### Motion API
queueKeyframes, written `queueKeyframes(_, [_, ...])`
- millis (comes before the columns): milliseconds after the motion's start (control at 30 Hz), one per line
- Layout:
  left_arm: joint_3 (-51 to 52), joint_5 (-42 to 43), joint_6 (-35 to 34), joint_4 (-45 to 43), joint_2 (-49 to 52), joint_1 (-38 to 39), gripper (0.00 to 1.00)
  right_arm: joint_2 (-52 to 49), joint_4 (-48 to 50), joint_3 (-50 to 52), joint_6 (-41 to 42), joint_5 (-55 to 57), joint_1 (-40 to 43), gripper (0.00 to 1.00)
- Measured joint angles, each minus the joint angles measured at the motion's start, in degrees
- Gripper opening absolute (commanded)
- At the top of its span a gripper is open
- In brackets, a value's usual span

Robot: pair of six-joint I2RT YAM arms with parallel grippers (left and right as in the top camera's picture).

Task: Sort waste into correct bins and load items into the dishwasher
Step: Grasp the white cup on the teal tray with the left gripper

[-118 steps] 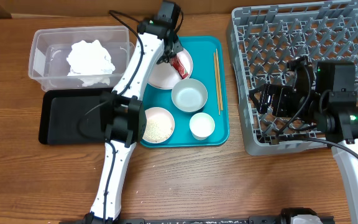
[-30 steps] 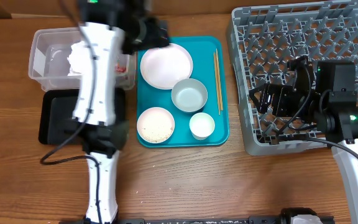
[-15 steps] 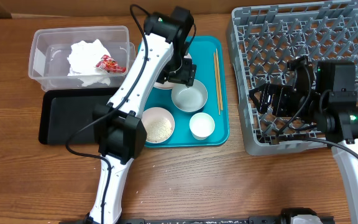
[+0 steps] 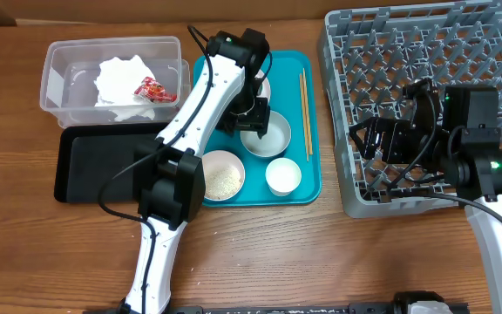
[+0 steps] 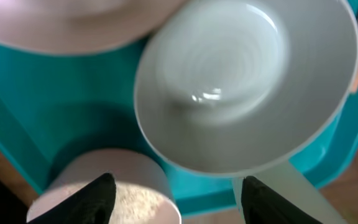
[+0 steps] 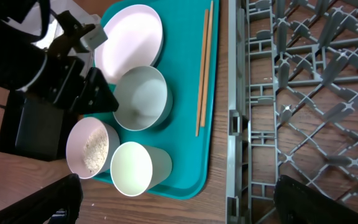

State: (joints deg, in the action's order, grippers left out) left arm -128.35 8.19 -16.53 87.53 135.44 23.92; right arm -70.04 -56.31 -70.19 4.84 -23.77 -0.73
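Observation:
My left gripper (image 4: pixel 255 116) hovers open over the teal tray, just left of the pale blue-grey bowl (image 4: pixel 267 133), with nothing between its fingers (image 5: pixel 98 200). In the left wrist view the bowl (image 5: pixel 241 87) fills the middle, the white plate (image 5: pixel 73 25) lies beyond it, and the small white bowl of rice (image 5: pixel 107 196) and the white cup (image 5: pixel 278 183) sit close to the fingertips. The chopsticks (image 4: pixel 304 113) lie along the tray's right side. The napkin (image 4: pixel 122 77) and red wrapper (image 4: pixel 151 88) rest in the clear tub (image 4: pixel 59 87). My right gripper (image 4: pixel 375 139) stands open over the grey dish rack (image 4: pixel 425 61).
The shallow black tray (image 4: pixel 94 166) lies in front of the tub, left of the teal tray (image 4: pixel 308 187). The left arm crosses above the plate (image 4: pixel 264 87) and hides most of it. Bare wooden table (image 4: pixel 321 253) stretches along the front.
The left arm took the red wrapper from the plate to the clear tub, left it there, then swung back over the teal tray by the blue-grey bowl. The right arm stayed still.

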Motion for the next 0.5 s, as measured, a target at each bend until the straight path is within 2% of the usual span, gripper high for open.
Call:
queueKeyframes(233, [-6.08, 3.06, 1.6, 6.47, -0.11, 1.4, 0.68, 0.0, -0.02, 0.0, 0.02, -0.02, 0.0, 1.0])
queueKeyframes(500, [-4.85, 2.4, 6.51, 7.56, -0.31, 8.35, 0.65, 0.0, -0.04, 0.0, 0.02, 0.0, 0.0, 1.0])
